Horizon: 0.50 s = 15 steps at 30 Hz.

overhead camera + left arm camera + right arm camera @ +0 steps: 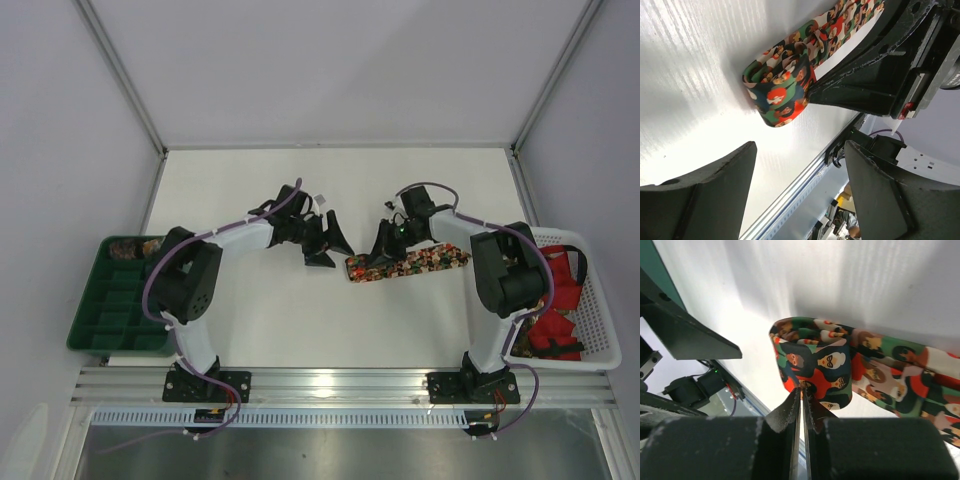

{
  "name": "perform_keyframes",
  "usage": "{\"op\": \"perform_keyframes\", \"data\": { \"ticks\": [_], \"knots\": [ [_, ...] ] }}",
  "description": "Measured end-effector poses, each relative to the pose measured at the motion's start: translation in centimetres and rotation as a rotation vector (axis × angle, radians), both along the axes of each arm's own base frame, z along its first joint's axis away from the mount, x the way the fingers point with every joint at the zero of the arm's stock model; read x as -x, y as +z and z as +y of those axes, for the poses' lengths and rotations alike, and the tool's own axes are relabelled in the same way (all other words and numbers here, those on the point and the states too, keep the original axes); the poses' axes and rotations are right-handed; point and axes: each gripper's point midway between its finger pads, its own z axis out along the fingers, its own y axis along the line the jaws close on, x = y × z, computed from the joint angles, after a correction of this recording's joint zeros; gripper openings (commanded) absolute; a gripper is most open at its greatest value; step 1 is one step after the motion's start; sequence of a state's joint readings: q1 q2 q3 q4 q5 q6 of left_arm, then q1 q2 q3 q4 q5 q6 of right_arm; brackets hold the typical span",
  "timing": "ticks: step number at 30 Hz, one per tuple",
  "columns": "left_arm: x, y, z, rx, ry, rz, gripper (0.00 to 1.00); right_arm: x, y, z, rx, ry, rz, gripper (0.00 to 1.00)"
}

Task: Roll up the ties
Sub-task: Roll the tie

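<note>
On the white table (300, 320), right gripper (802, 390) pinches the tie (410, 263) roll; left gripper (800, 145) stands open.

My grippers number two: left gripper (331, 250), right gripper (378, 256). One tie (410, 264) at the right; one green tray (80, 330), one white basket (598, 310).

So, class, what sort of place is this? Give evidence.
Probably a robot test cell: a left arm and right arm bolted to a rail, a white table boxed by plain panels, a green tray and white basket alongside.
</note>
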<state>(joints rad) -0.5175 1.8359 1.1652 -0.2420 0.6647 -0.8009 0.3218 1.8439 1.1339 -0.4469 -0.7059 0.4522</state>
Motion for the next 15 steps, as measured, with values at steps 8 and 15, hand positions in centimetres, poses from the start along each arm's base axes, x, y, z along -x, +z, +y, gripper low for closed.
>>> {"op": "perform_keyframes", "data": {
  "ticks": [8, 15],
  "knots": [
    [0.2, -0.6, 0.1, -0.006, 0.001, 0.015, 0.78, 0.4, -1.7, -1.0, 0.034, -0.013, 0.021, 0.10],
    [-0.1, -2.0, -0.1, -0.010, 0.007, 0.041, 0.77, 0.4, -2.1, -1.0, 0.020, -0.017, 0.029, 0.09]
  ]
}}
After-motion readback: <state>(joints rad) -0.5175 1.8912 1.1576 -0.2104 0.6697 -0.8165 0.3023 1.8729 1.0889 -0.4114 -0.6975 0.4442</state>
